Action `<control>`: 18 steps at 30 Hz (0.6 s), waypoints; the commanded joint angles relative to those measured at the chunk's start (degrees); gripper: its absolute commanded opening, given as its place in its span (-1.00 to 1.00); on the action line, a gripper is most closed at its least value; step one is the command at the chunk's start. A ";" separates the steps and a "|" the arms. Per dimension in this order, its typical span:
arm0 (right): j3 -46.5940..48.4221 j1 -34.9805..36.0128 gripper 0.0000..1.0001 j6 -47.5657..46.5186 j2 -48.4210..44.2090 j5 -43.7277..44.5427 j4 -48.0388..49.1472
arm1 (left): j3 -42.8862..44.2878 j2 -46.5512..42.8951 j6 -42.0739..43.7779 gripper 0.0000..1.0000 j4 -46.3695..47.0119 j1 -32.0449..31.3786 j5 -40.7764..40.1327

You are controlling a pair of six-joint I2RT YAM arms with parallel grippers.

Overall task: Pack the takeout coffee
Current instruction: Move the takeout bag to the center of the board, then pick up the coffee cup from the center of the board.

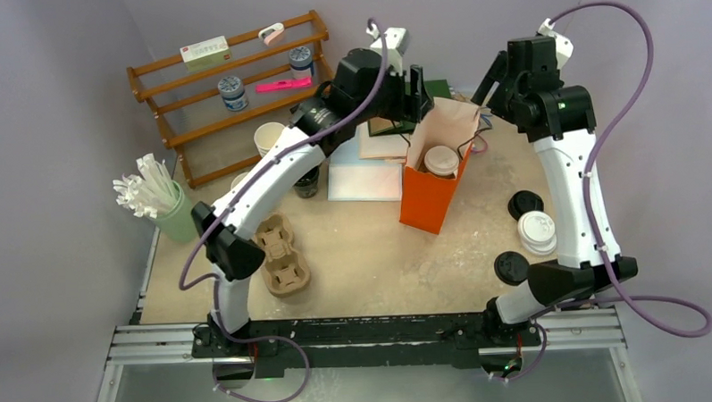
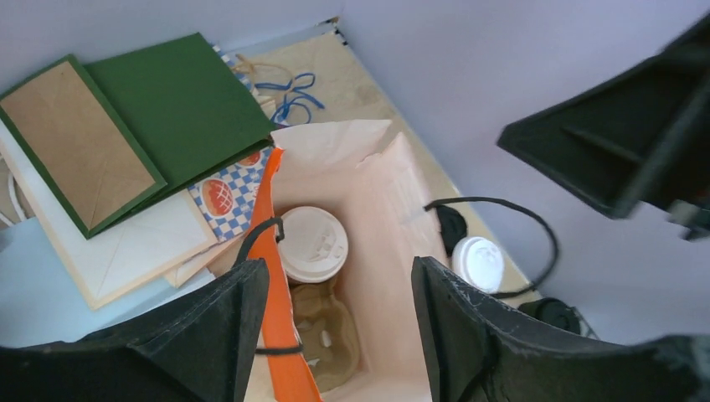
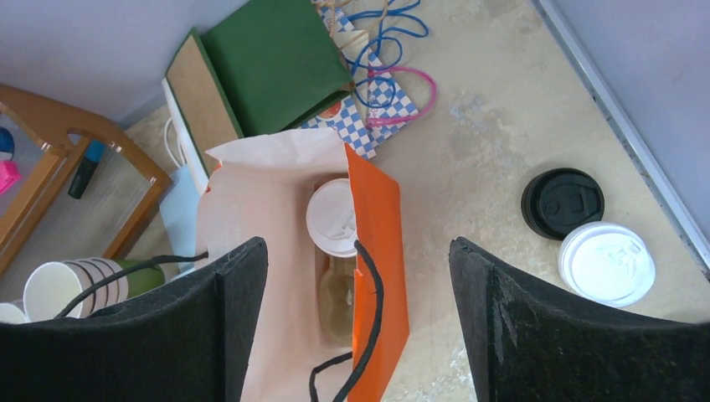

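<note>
An orange paper bag [image 1: 428,198] stands open in the middle of the table. Inside it a takeout coffee cup [image 1: 440,160], of which only the white lid shows, sits in a brown pulp carrier [image 2: 326,335]. My left gripper [image 1: 416,96] hovers over the bag's far-left rim, open and holding nothing. In its wrist view the lid [image 2: 314,243] lies between and beyond the fingers [image 2: 339,327]. My right gripper [image 1: 490,87] hangs above the bag's far-right side, also open and empty. Its wrist view looks down past the open gripper [image 3: 358,327] on the lid [image 3: 332,218] and the orange wall [image 3: 377,251].
A stack of white lids [image 1: 537,232] and two black lids [image 1: 524,204] [image 1: 512,268] lie right of the bag. Flat envelopes and bags [image 1: 365,178] lie behind it. An empty pulp carrier [image 1: 281,255], stacked white cups [image 1: 270,137], a green holder [image 1: 169,207] and a wooden rack [image 1: 232,89] stand on the left.
</note>
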 commanded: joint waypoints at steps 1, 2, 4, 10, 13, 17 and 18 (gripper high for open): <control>1.41 -0.09 0.62 -1.77 -2.01 -1.26 1.63 | -5.80 -8.51 -4.18 0.32 5.43 0.00 2.71; 1.03 -0.09 0.62 -1.79 -2.26 -1.65 1.88 | -7.49 -9.84 -5.39 0.31 6.80 -0.02 4.11; 0.58 -0.08 0.62 -1.77 -2.66 -2.45 2.31 | -10.02 -12.15 -7.83 0.29 8.79 0.06 7.19; -0.58 -0.07 0.57 -4.69 -4.39 -11.47 7.14 | -13.71 -20.29 -7.80 0.19 5.80 0.50 4.44; 0.79 0.57 0.41 -5.00 -4.18 -20.53 8.80 | -16.63 -25.42 -6.14 0.17 -0.84 4.18 1.08; 10.19 8.03 0.36 -7.28 0.71 -18.82 5.04 | -24.13 -32.78 -5.53 0.08 -8.23 12.77 -3.30; 12.39 10.43 0.36 -8.09 1.98 -18.01 4.19 | -26.30 -34.84 -5.03 0.02 -9.28 14.00 -6.43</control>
